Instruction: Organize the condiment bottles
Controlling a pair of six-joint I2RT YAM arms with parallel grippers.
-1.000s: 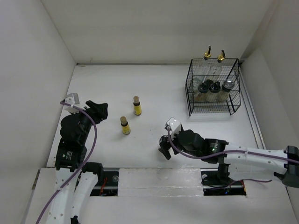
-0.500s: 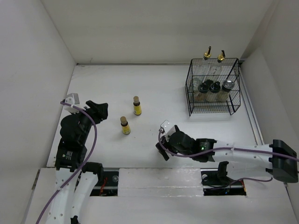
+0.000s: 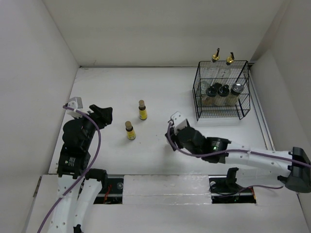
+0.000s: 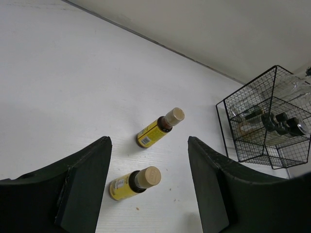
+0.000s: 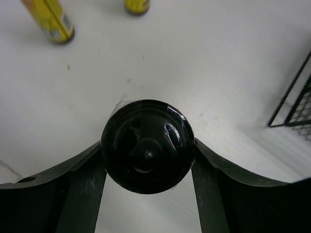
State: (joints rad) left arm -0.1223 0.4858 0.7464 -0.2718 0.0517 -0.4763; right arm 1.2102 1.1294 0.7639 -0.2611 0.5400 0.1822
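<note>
The right gripper (image 5: 147, 162) is closed on a black-lidded jar (image 5: 146, 141). Its two fingers press against opposite sides of the round glossy lid, and only that lid shows from above. The jar is lifted clear of the white tabletop (image 3: 107, 87). The grip sits between two upright yellow bottles with tan caps (image 3: 142, 110) (image 3: 130, 131) on the left and a black wire basket (image 3: 243, 104) at the far right. The basket holds two clear glass cruets with gold spouts (image 3: 215, 56) at its back and three cream-filled jars (image 3: 224, 91) in front of them. The left gripper (image 4: 148, 145) is open and holds nothing, raised at the left and facing the yellow bottles, which stand apart from each other.
</note>
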